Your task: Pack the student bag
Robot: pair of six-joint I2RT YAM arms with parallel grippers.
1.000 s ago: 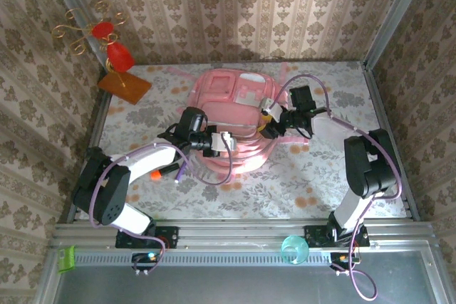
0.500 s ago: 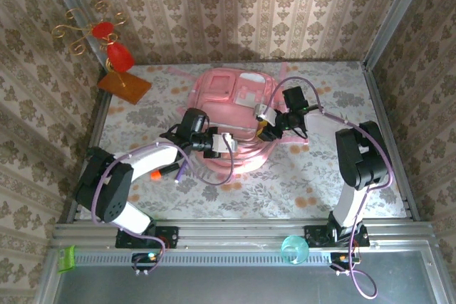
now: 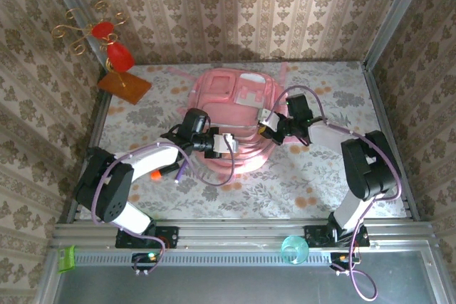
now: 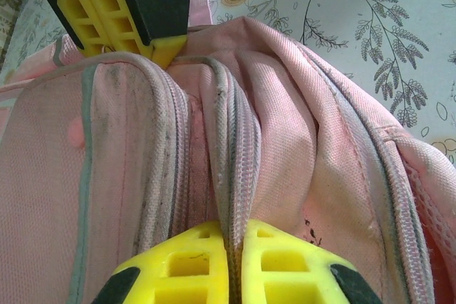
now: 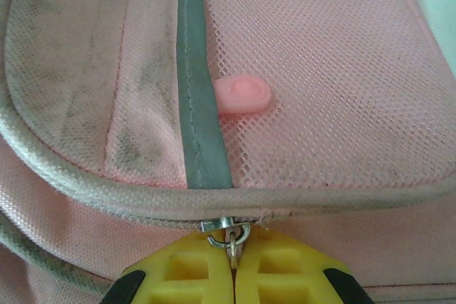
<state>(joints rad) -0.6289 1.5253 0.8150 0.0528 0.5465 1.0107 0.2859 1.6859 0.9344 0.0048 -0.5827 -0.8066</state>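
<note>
The bag (image 3: 229, 101) is lying flat on the table (image 3: 142, 115), in its far middle part, with its pockets facing up. The left gripper (image 3: 229, 144) is sitting at the bag's near edge. In the left wrist view its yellow fingers (image 4: 285, 268) are pressing together and pinching a ridge of the zip seam (image 4: 229, 140) between them. The right gripper (image 3: 268, 126) is leaning over the bag's right side. In the right wrist view its fingers (image 5: 185, 275) are meeting without a gap and clamping the small metal zip pull (image 5: 229, 233), just under the piped edge of a mesh pocket. On that pocket a pink tab (image 5: 242, 95) is lying just beside a grey stripe (image 5: 199, 105). From the left wrist, the right gripper's fingertips (image 4: 107, 16) are showing at the far end of the same seam, touching the fabric. A red ornament (image 3: 114, 51) is standing on a wooden block (image 3: 125, 85) at the table's far left corner, well apart from the bag. A teal cup (image 3: 293, 249) is sitting on the near rail between the arm bases.
</note>
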